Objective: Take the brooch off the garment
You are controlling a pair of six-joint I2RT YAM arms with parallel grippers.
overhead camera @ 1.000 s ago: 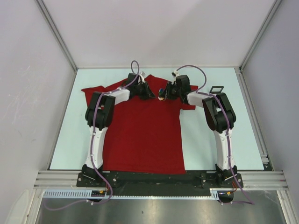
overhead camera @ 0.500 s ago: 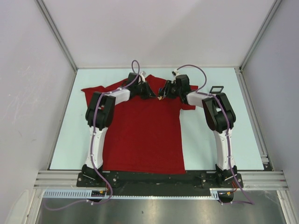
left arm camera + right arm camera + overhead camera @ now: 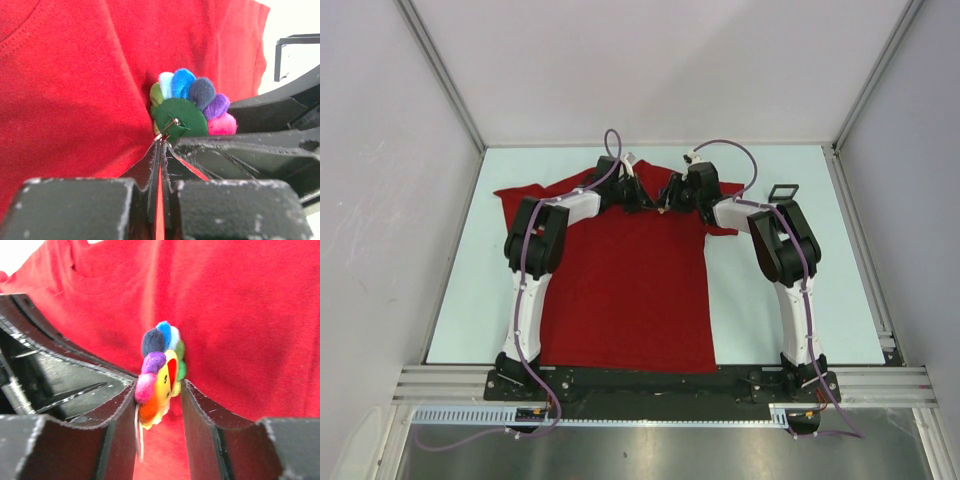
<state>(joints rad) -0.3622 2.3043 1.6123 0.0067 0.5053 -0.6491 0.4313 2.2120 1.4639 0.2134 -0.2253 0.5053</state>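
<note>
Over the last second the right arm (image 3: pixel 760 222) has swung in toward 9 o'clock, and the gap that lay between the two wrists in the overhead view has closed. Both tool tips now meet over the upper chest of the garment (image 3: pixel 620 290), at the 12 o'clock end of the worktop (image 3: pixel 770 300). The brooch (image 3: pixel 187 107) sits right at that meeting point, just below the neckline. It is no longer lying flat. It stands off the cloth, so the left wrist camera sees its green backing (image 3: pixel 181 117) and the pin (image 3: pixel 170 125) across it. The left jaws are closed at the end of the brooch's metal pin, and the red fabric shows as a thin red line between them, directly at 6 o'clock from the pin. In the right wrist view the right jaws sit either side of the brooch, which is edge-on with its petals against the 9 o'clock finger and its face toward the 3 o'clock one. As far as that view shows, they are still closing on it. The change suggests the approach is nearly over and the pull is being set up, with one side closed at the pin and the other closing on the ornament. The pin looks to be still through the cloth, so the brooch is not yet free. A straight tug could drag or tear the fabric unless the pin slides out along its own line.
</note>
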